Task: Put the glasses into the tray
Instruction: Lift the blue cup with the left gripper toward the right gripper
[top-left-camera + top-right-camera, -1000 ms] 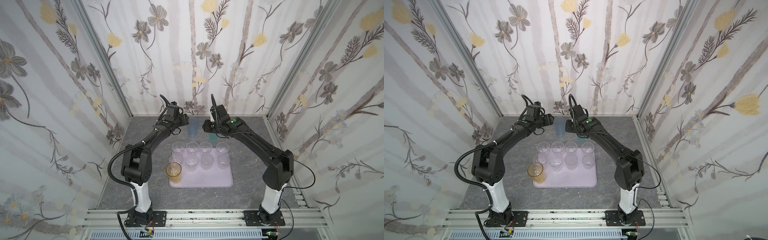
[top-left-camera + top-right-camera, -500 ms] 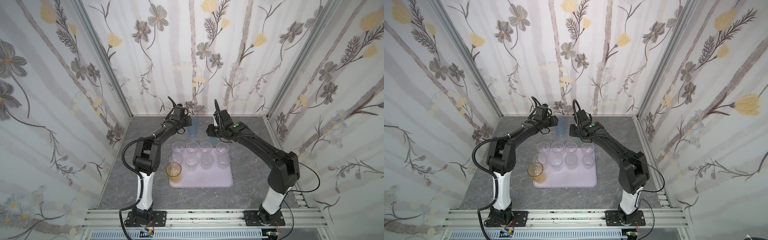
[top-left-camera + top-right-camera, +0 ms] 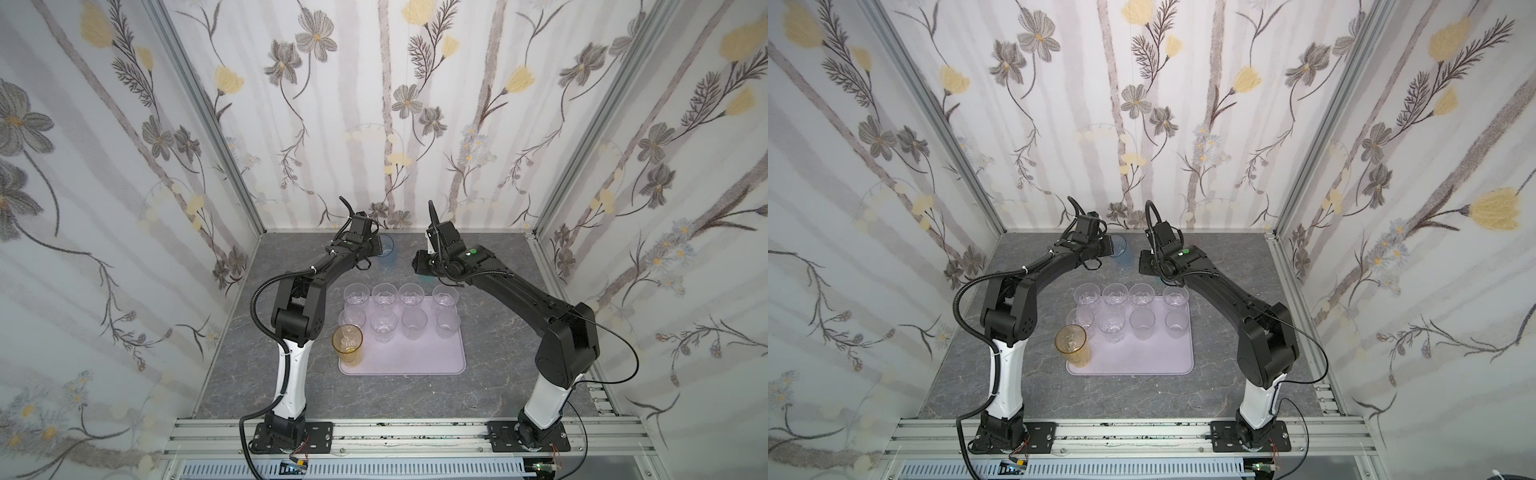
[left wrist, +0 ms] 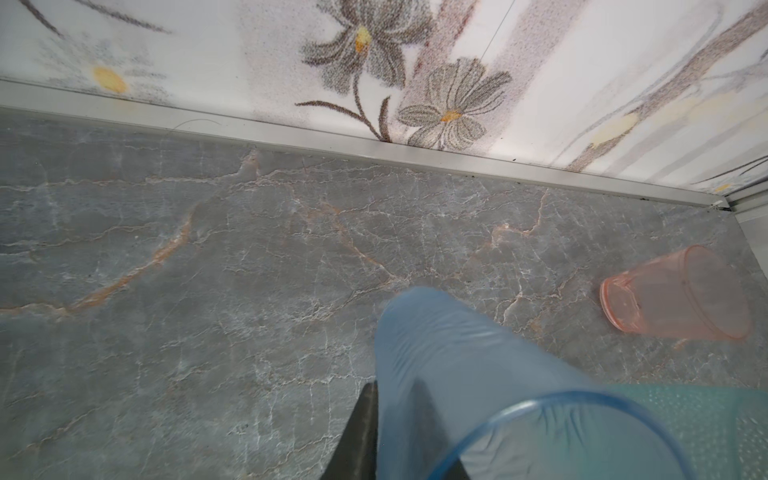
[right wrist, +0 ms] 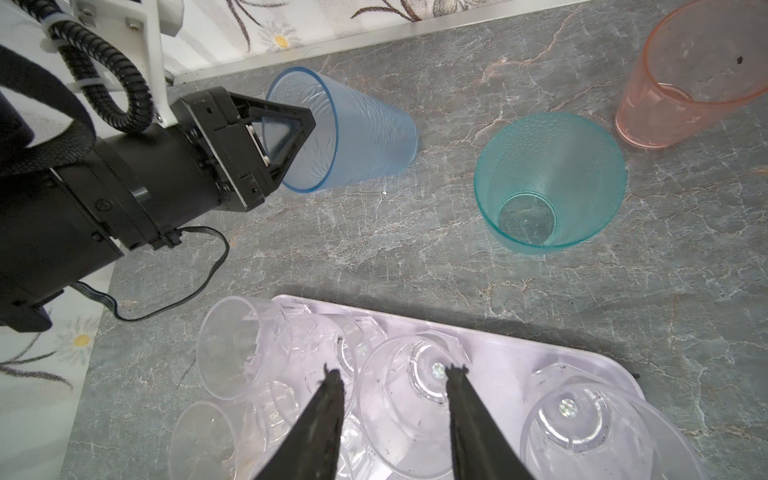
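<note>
The blue glass (image 5: 370, 137) leans on the table at the back, and my left gripper (image 5: 297, 137) is shut on its rim, one finger inside and one outside; both top views show this blue glass (image 3: 387, 248) (image 3: 1122, 250). A teal glass (image 5: 548, 183) and a pink glass (image 5: 698, 79) stand on the table to its right. Several clear glasses (image 3: 384, 297) fill the far part of the lilac tray (image 3: 415, 359), and an amber glass (image 3: 348, 345) stands at its front left corner. My right gripper (image 5: 394, 374) hangs open above the clear glasses, holding nothing.
The back wall's metal edge (image 4: 374, 145) runs close behind the blue glass. The left arm's cable (image 5: 199, 282) hangs just above the table beside the tray. The near half of the tray (image 3: 1142, 357) is bare but for the amber glass.
My left gripper has reached to the blue glass and shut on its rim. The right gripper has drawn back to the right, away from the blue glass.
</note>
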